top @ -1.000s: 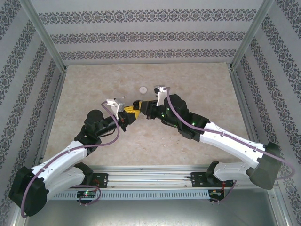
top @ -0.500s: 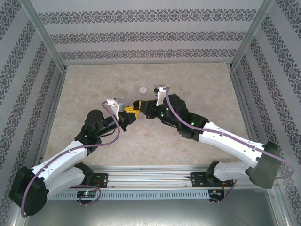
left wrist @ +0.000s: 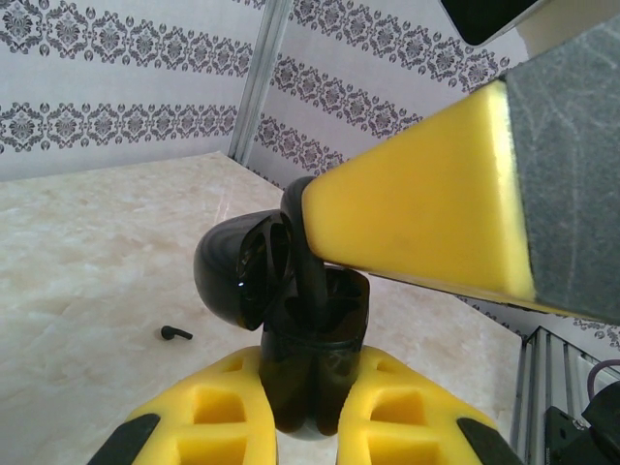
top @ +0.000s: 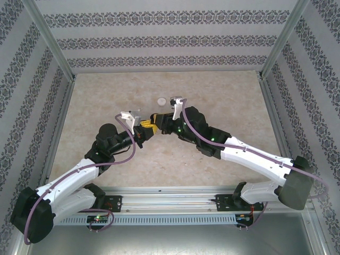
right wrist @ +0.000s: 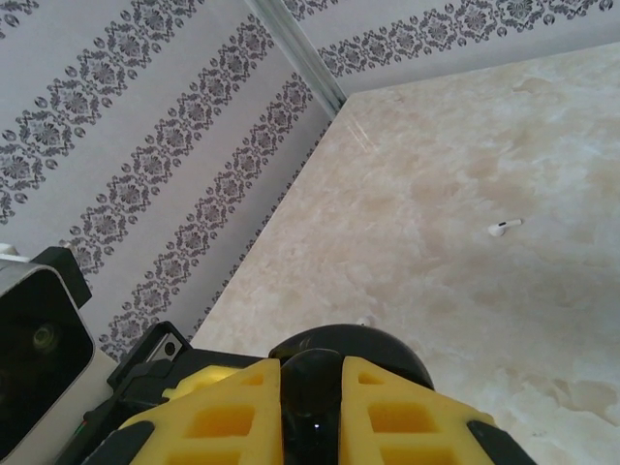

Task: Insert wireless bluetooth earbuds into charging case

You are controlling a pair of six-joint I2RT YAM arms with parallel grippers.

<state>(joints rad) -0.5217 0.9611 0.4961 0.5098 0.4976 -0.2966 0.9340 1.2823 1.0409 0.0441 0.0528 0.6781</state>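
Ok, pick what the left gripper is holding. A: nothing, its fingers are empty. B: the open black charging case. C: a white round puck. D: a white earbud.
B: in the left wrist view the left gripper clamps the black charging case, lid flipped open, while the right gripper appears to hold a black earbud at its opening.

You've got two arms bolted to the aluminium rail [top: 170, 203], the left arm [top: 79, 175] and the right arm [top: 255, 159] alike: white shells nearest the rail, black joints farther out. A purple-grey cable [top: 133, 142] loops along each. Green lights [top: 212, 139] dot the black joints. Farthest from the rail come white camera blocks [top: 126, 116] and yellow fingers [left wrist: 223, 417] with hollow pockets.
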